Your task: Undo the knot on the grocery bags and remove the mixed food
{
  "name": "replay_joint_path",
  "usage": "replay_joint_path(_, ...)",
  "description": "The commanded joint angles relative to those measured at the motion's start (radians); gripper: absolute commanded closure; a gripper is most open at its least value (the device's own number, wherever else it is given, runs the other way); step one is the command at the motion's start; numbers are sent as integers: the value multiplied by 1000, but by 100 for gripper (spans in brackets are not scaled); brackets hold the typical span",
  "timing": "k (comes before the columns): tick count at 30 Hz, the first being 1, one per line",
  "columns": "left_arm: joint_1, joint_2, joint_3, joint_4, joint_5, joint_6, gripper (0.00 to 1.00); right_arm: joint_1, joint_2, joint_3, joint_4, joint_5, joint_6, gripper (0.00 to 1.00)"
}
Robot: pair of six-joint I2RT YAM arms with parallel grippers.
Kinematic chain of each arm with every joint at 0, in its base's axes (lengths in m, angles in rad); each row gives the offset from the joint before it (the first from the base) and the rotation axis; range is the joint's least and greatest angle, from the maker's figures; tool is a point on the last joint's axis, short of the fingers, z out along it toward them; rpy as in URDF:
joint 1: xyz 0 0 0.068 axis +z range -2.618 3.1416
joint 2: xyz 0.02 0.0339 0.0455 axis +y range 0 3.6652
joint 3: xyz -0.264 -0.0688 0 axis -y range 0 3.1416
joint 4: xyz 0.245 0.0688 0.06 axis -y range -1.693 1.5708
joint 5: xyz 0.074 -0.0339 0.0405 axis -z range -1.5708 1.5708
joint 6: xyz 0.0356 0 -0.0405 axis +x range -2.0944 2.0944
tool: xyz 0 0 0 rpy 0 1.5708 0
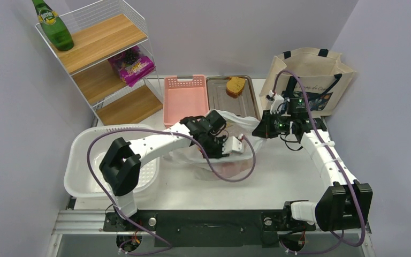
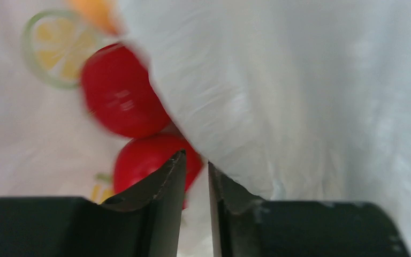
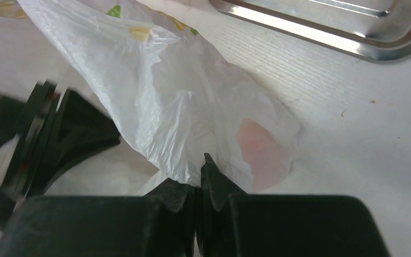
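Observation:
The thin whitish plastic bag [image 1: 230, 170] with small fruit prints lies at the table's middle. My left gripper [image 1: 234, 145] reaches into its mouth. In the left wrist view the gripper [image 2: 197, 160] has its jaws slightly apart with nothing between them. Two red round fruits [image 2: 120, 91] and an orange piece [image 2: 93, 10] lie inside, just past the fingertips. My right gripper [image 1: 258, 130] is shut on the bag's right edge [image 3: 166, 91], as its wrist view [image 3: 200, 160] shows. The cream canvas tote [image 1: 307, 72] with navy handles stands upright at the back right.
A pink basket [image 1: 184, 99] and a metal tray [image 1: 218, 101] with a bread slice [image 1: 236, 87] sit behind the bag. A white plastic tub [image 1: 83, 160] is at the left. A wire shelf [image 1: 107, 59] holds a green bottle [image 1: 53, 27] and a purple packet [image 1: 134, 67].

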Motion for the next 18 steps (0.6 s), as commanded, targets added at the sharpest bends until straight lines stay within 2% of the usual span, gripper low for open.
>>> replay_joint_path(1,-106,-93,-102,-25,137,94,76,-7,-38,-30,46,128,12,100)
replay_joint_path(3,-111,-85,-172,0,138,103,71,0,-22,-11,-18,189,-55,100)
replay_joint_path(4,-116,-84,-224,16,130,98,62,5,-8,-4,-45,207,-115,100)
replay_joint_path(6,-129,-83,-308,84,82,71,52,29,6,8,-108,280,-176,100)
replay_joint_path(12,-172,-65,-439,358,-198,-17,51,141,25,-47,-148,371,-237,100)
replay_joint_path(15,-149,-20,-385,471,-298,-20,53,169,50,-62,-127,392,-240,100)
replay_joint_path(18,-85,29,-274,500,-311,-69,55,160,103,-34,-97,443,-264,100)
